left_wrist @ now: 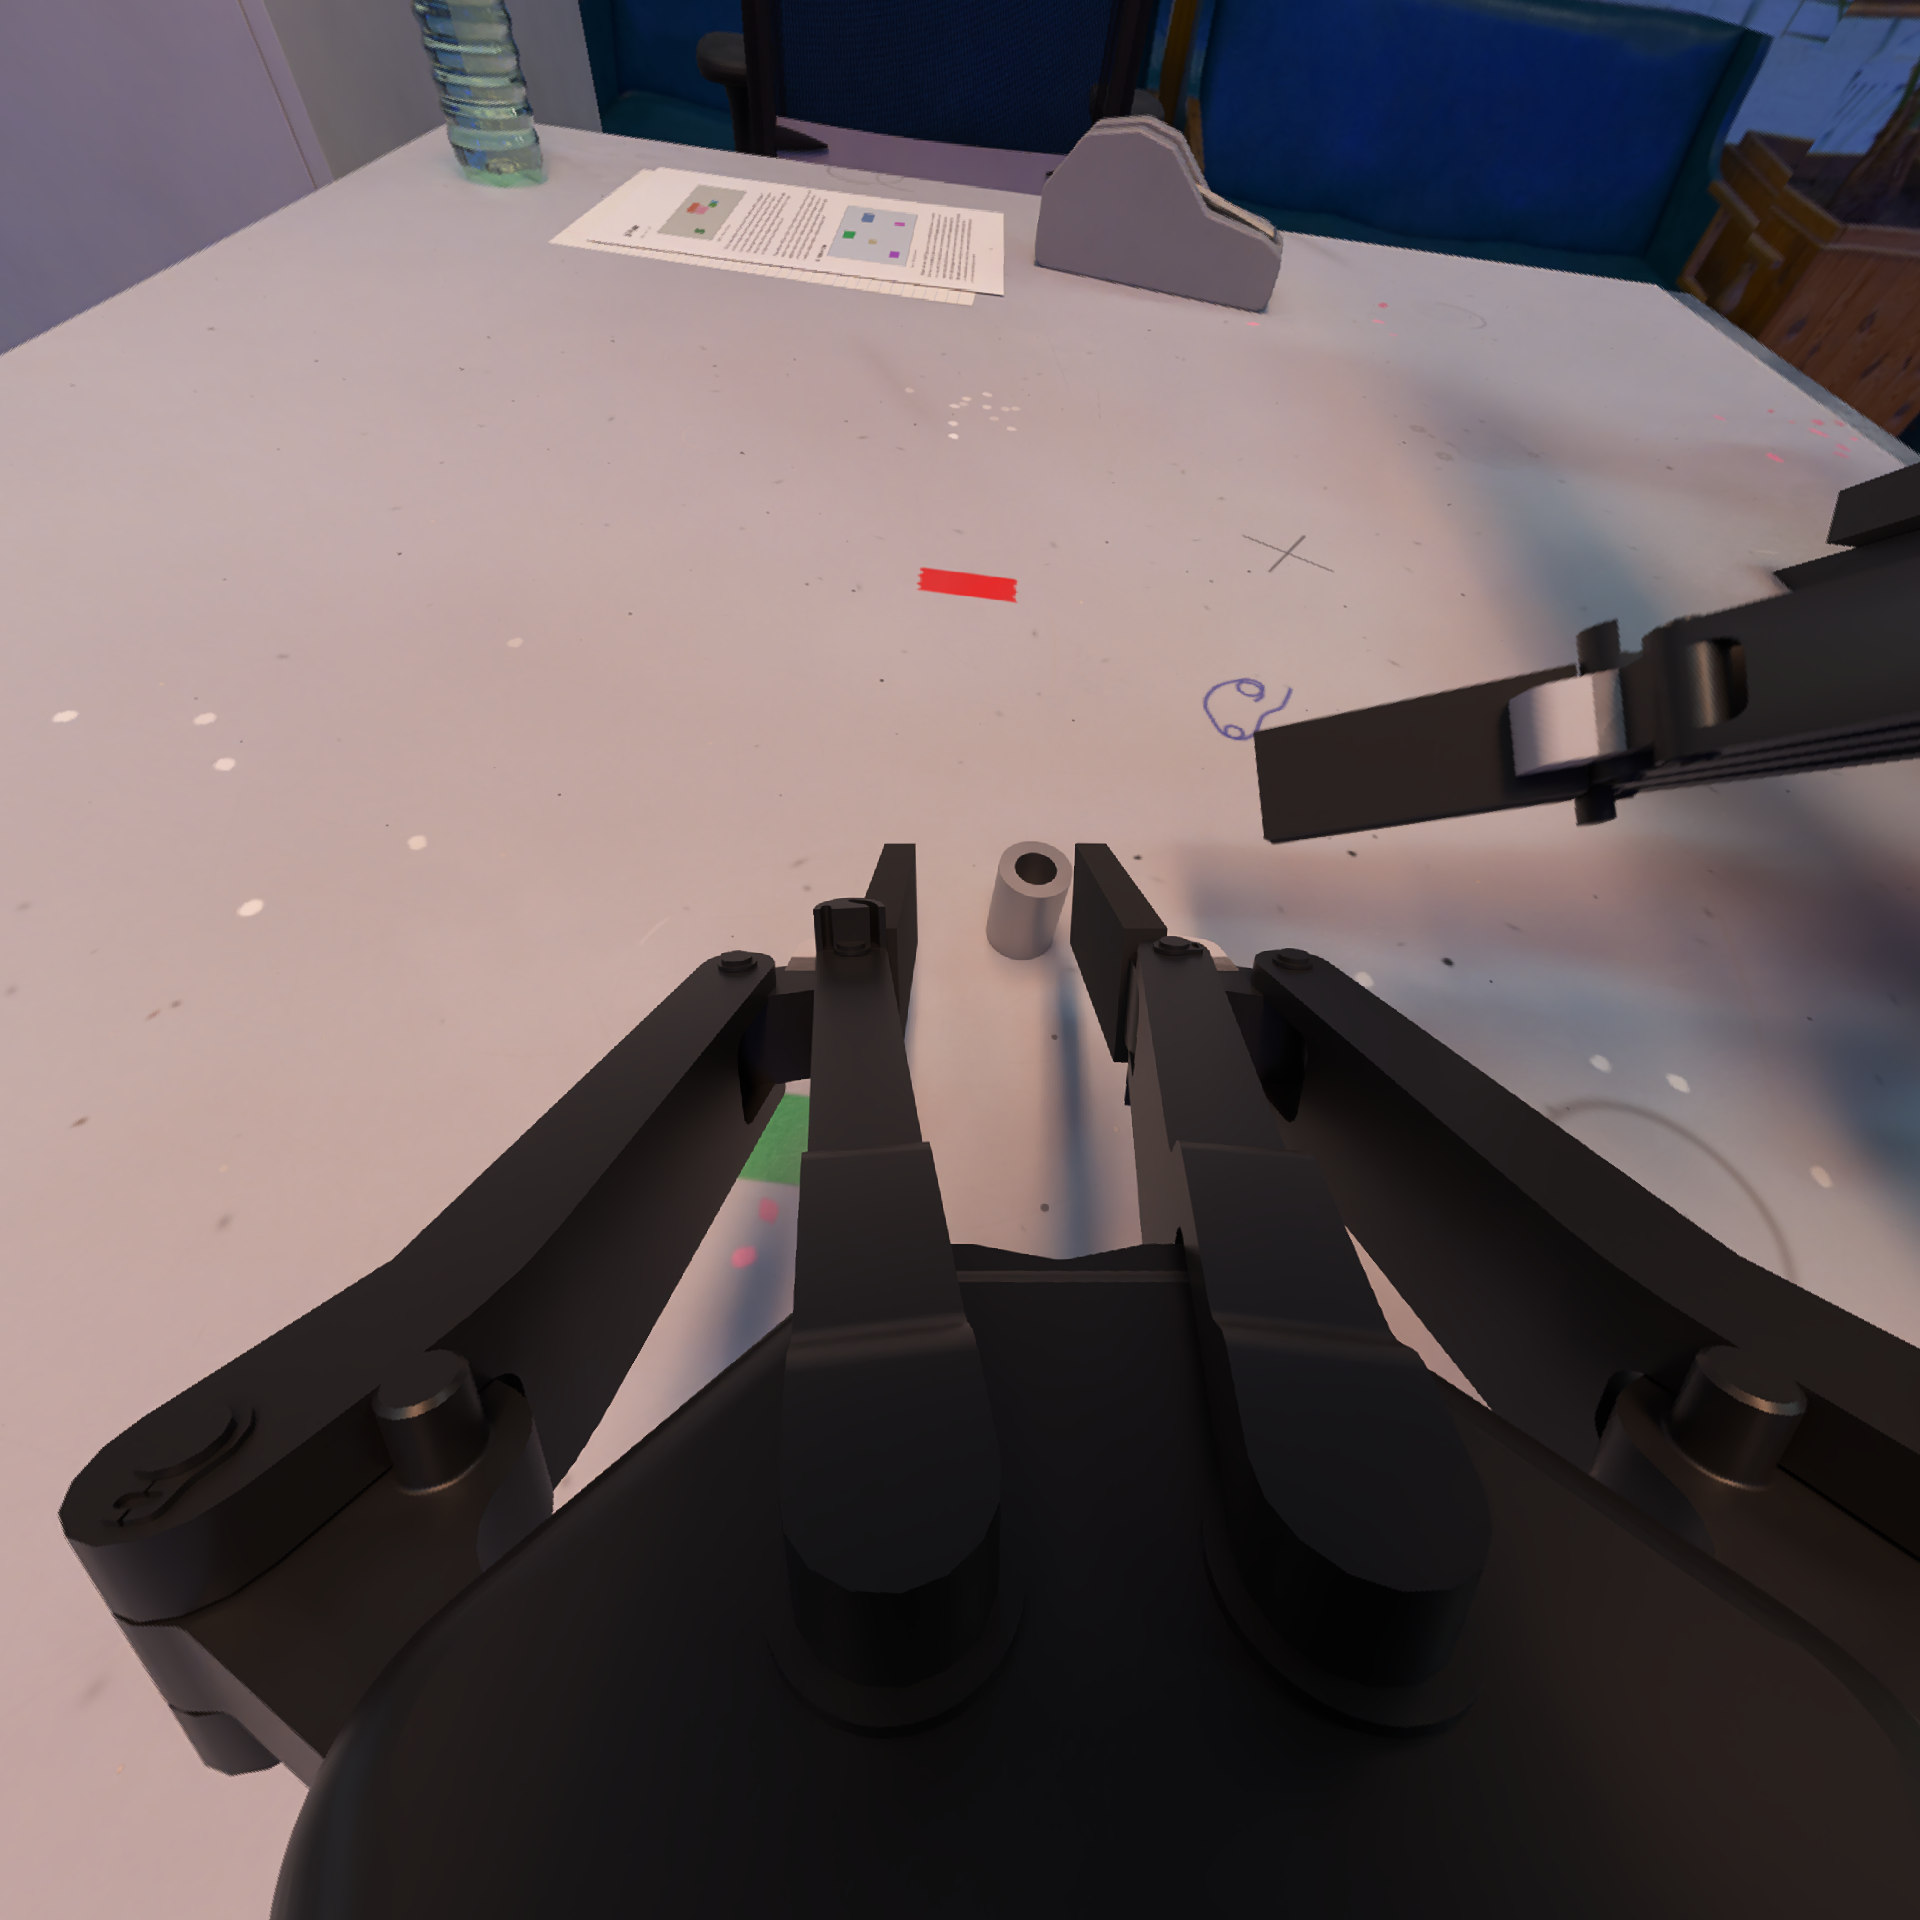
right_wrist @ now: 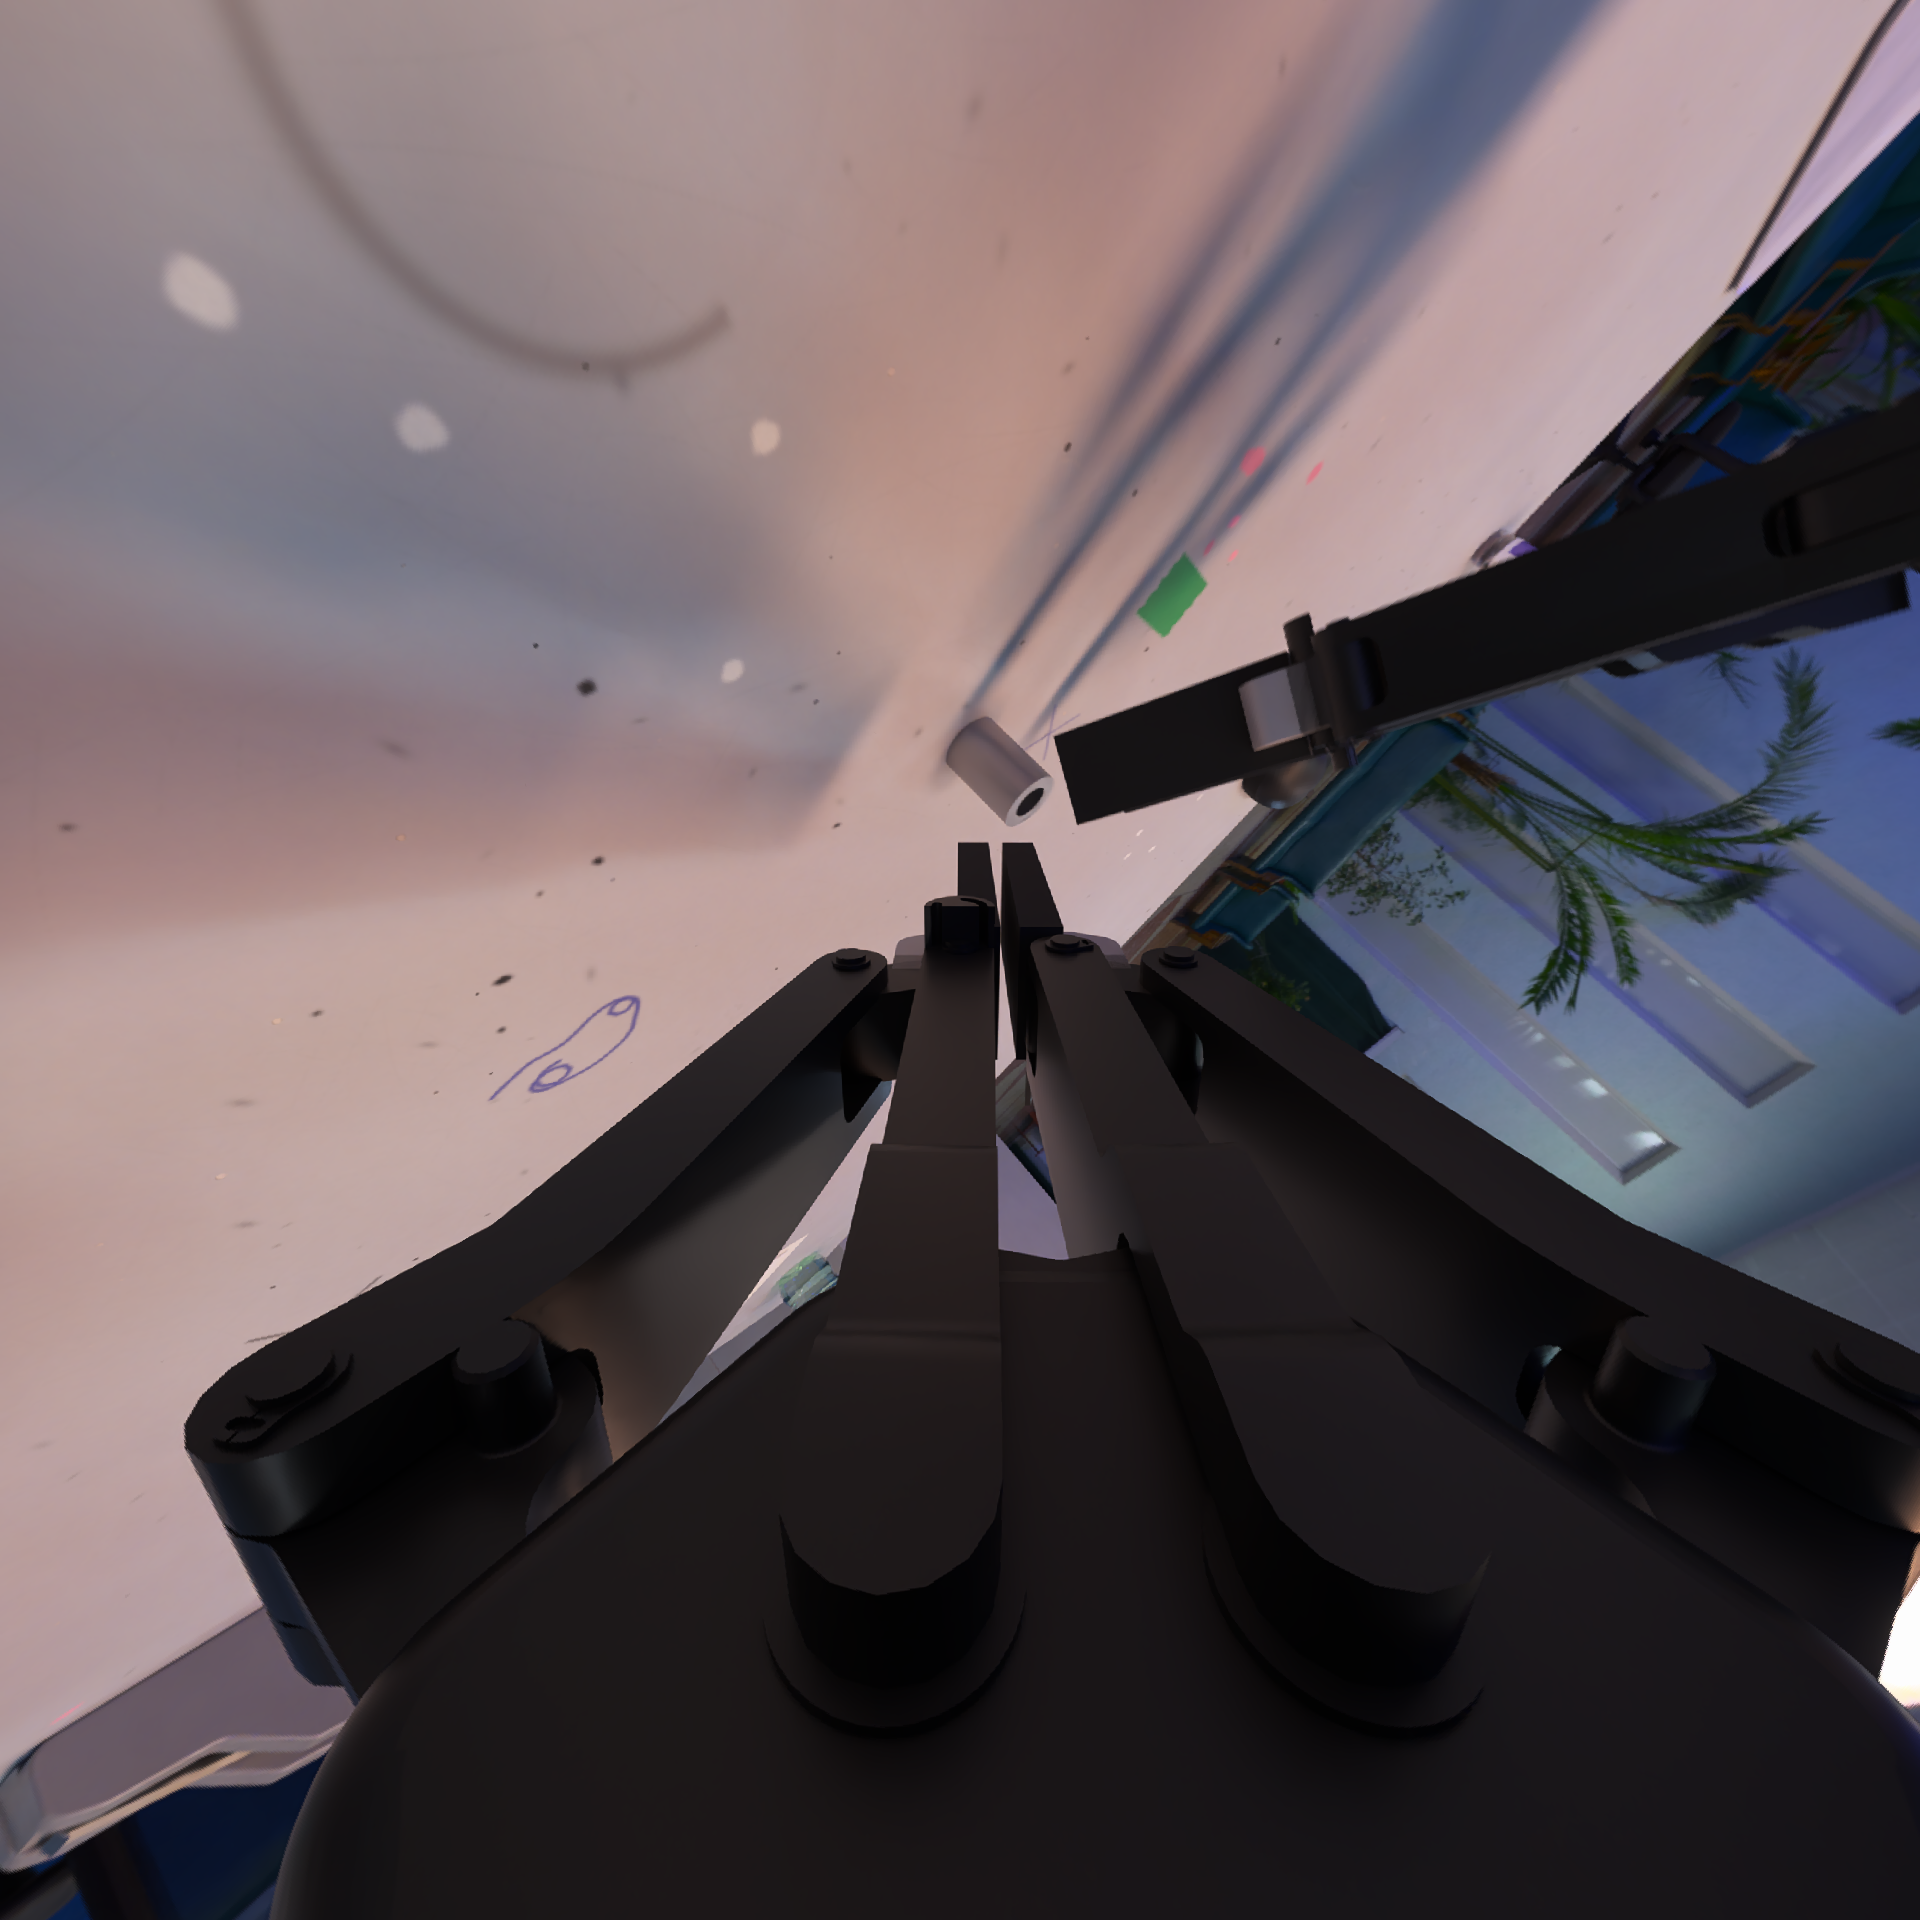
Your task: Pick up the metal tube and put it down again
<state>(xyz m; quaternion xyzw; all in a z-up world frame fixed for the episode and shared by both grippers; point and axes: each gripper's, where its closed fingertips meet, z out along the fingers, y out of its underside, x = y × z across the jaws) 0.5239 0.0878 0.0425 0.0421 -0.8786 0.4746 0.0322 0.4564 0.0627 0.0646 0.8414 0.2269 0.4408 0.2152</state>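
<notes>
Speckled white table (left_wrist: 520, 540) bears upright metal tube (left_wrist: 1027, 900) between spread left jaws; right jaws pressed together.

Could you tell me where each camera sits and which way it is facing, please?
Left wrist view: on the left gripper, looking across the table; its spread fingers flank the upright metal tube.
Right wrist view: on the right gripper, rolled, facing the tube; its fingers nearly meet.
Shared: tube, table, green tape, blue scribble.

My left gripper (left_wrist: 995, 883) is low over the table, its fingers spread with a clear gap between them. My right gripper (right_wrist: 995, 868) has its fingers nearly together, only a thin slit showing.
</notes>
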